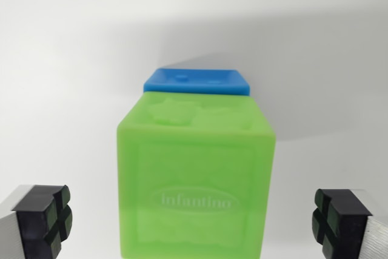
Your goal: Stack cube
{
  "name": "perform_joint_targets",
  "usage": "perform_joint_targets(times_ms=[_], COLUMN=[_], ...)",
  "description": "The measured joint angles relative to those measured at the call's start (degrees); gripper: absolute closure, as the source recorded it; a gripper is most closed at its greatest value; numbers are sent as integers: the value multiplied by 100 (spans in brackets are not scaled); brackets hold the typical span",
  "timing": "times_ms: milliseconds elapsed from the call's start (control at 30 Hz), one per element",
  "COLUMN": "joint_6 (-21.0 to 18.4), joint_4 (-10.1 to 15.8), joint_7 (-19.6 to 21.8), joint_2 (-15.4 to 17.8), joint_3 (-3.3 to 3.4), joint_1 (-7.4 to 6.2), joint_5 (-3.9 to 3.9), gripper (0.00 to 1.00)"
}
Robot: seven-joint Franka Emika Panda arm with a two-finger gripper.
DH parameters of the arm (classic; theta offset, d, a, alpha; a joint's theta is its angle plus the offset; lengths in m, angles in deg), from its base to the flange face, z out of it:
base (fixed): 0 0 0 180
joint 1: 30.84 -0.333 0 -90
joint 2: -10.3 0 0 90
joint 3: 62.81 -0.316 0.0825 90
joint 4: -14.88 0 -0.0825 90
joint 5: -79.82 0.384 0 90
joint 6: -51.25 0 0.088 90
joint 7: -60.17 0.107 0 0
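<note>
Gripper (194, 222) spread wide; two black ribbed pads (43, 218) visible at the lower corners of the wrist view, neither touching anything. Between them, clear of both pads: one green cube (195, 177), upright, word "infantino" embossed on the near face, raised shapes on the visible side. One blue cube (197, 80) directly beneath it, only one side face showing; green cube hides the rest. Cube count: two. White table (66, 77) bare on both sides of the cubes; a soft shadow lies on the wrist view's right.
</note>
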Motion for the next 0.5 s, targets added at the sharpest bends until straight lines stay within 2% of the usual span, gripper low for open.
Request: perform_joint_targets(times_ms=[500], joint_6=[-577], joint_4=[-17], joint_7=[13], joint_2=[566], joint_3=[22], joint_1=[-12], joint_5=[-28], gripper=[0])
